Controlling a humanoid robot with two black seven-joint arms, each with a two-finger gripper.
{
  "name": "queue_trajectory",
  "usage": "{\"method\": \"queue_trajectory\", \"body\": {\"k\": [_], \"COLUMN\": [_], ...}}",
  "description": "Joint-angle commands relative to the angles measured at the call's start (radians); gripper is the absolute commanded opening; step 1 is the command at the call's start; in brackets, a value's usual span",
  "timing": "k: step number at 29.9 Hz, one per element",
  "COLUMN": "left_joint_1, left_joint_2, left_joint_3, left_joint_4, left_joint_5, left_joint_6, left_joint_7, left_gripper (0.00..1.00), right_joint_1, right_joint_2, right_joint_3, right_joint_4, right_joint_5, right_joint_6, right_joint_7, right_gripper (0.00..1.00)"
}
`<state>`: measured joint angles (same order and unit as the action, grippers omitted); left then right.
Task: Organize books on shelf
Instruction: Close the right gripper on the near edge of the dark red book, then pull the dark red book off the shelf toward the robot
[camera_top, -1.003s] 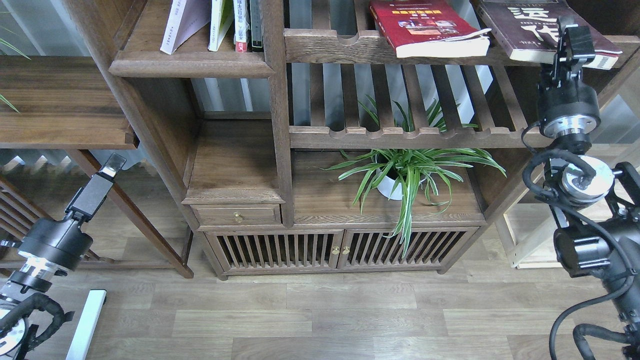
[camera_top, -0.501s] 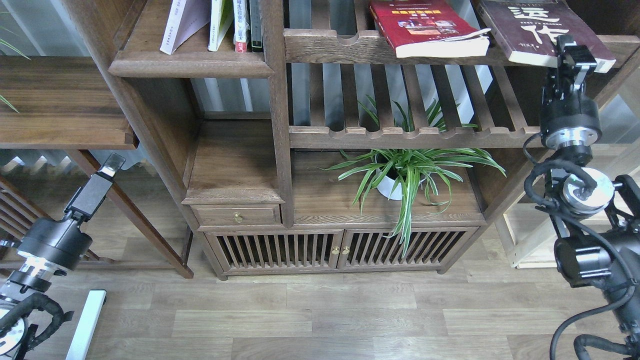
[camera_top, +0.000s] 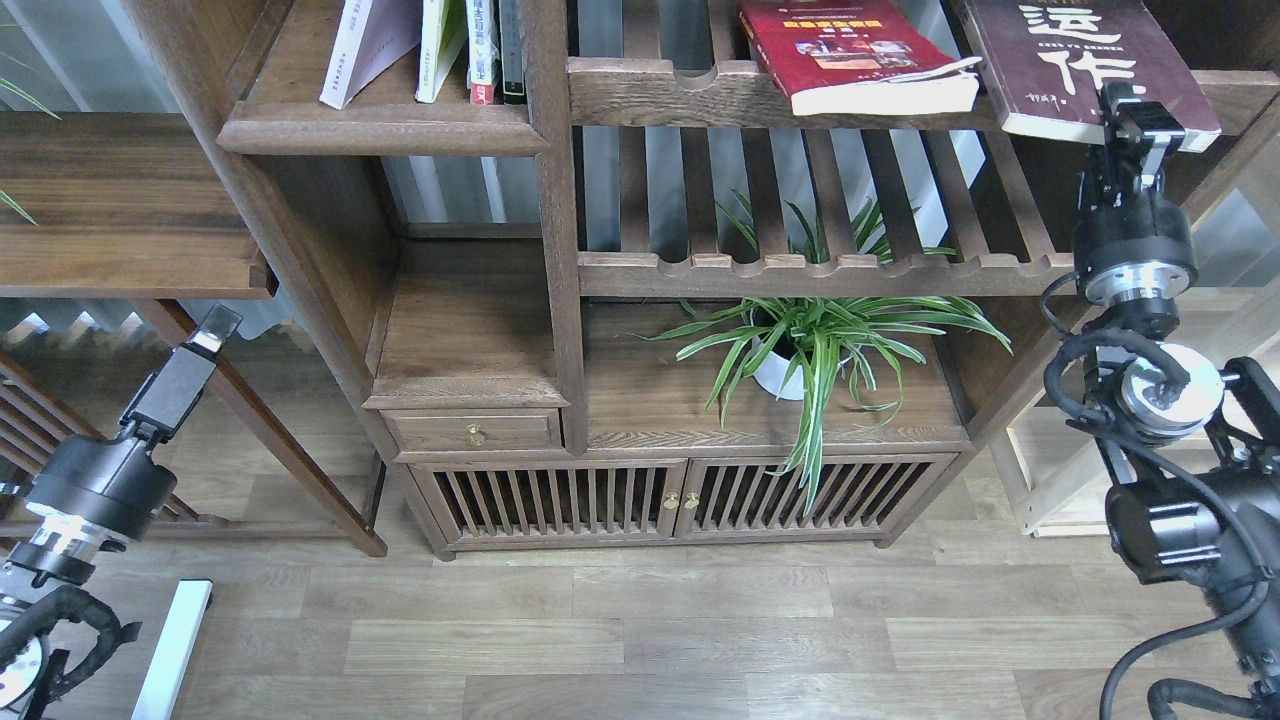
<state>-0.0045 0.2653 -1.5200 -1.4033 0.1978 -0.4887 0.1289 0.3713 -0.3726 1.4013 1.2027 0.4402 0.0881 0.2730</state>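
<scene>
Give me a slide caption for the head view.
Right gripper at the maroon book's front edge; red book alongside on the slatted rack.

We see the scene evenly and fairly brightly lit by soft, cool light, with pale daylight showing through the gaps behind the slatted racks (camera_top: 800, 200). Shadows are soft: the recess under the shelf (camera_top: 385, 125) is darker, and the cabinet throws only a faint shade on the floor (camera_top: 650, 620). The metal rings on our right arm (camera_top: 1140, 275) catch small bright highlights, and the tip of our left end effector (camera_top: 218, 328) glints pale. Focus is sharp across the middle; the plant (camera_top: 820, 340) leaves and wood grain are crisp. Straight posts lean outward toward the edges, showing wide-angle distortion. We notice no motion blur.
</scene>
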Motion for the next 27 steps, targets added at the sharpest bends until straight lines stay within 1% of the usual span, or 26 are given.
{"method": "queue_trajectory", "body": {"k": [1, 8, 13, 17, 21, 25, 27], "left_joint_1": [0.0, -0.005, -0.005, -0.005, -0.006, -0.003, -0.003], "left_joint_2": [0.0, 0.0, -0.001, 0.0, -0.001, -0.006, -0.009], "left_joint_3": [0.0, 0.001, 0.003, 0.004, 0.011, 0.024, 0.029], "left_joint_4": [0.001, 0.007, 0.012, 0.014, 0.015, 0.014, 0.014], "left_joint_5": [0.002, 0.002, 0.002, 0.002, 0.002, -0.015, -0.018], "left_joint_6": [0.0, 0.0, 0.0, 0.0, 0.0, 0.0, 0.0], "left_joint_7": [0.0, 0.002, 0.008, 0.008, 0.008, 0.008, 0.008], "left_gripper": [0.86, 0.86, 0.86, 0.86, 0.86, 0.86, 0.86], "right_joint_1": [0.0, -0.003, -0.022, -0.058, -0.132, -0.213, -0.255], "right_joint_2": [0.008, 0.008, 0.009, 0.008, 0.006, 0.004, 0.0], "right_joint_3": [0.001, 0.005, 0.013, 0.016, 0.015, 0.013, 0.008], "right_joint_4": [0.001, 0.02, 0.035, 0.052, 0.07, 0.086, 0.089], "right_joint_5": [0.0, 0.017, 0.026, 0.031, 0.032, 0.032, 0.032], "right_joint_6": [0.002, 0.035, 0.096, 0.122, 0.231, 0.31, 0.372], "right_joint_7": [0.0, 0.002, 0.002, 0.002, 0.0, -0.001, -0.003], "right_gripper": [0.19, 0.2, 0.2, 0.2, 0.2, 0.19, 0.19]}}
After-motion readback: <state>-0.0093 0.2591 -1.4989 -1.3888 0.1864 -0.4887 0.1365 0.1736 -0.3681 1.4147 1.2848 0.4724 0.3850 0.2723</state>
